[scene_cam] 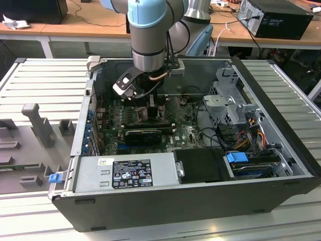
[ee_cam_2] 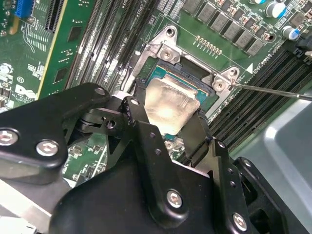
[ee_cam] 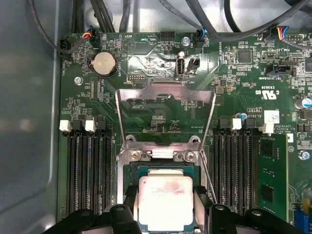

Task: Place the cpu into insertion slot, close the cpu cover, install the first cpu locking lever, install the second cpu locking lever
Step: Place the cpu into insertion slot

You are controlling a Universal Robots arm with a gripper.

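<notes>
Because the socket sits low inside the open computer case point(scene_cam: 281, 165), the arm point(scene_cam: 148, 30) comes in from above in the exterior view. The pincer point(scene_cam: 150, 103) points down at the motherboard point(scene_cam: 188, 133), with a long black card point(scene_cam: 143, 134) just beside it on the board.

In the second wrist view the pincer point(ee_cam_2: 168, 117) is closed on the cpu point(ee_cam_2: 168, 105). Its black fingers point(ee_cam_2: 138, 122) press the chip's two opposite edges, so the flat pale top stays bare and level. The chip sits between the fingertips, directly over the insertion slot point(ee_cam_2: 163, 51). Whether it is fully seated I cannot tell. A thin locking lever point(ee_cam_2: 273, 91) stands swung out, well clear of the fingers, which leaves the socket free.

In the first wrist view the cpu cover point(ee_cam: 146, 92) is folded back beyond the fingertips, away from the chip. Its window is turned up off the socket, and that is why the pincer can reach in. The silver rim point(ee_cam: 131, 156) of the slot lies just past the chip, and memory slots point(ee_cam: 87, 170) flank the pincer on both sides.
</notes>
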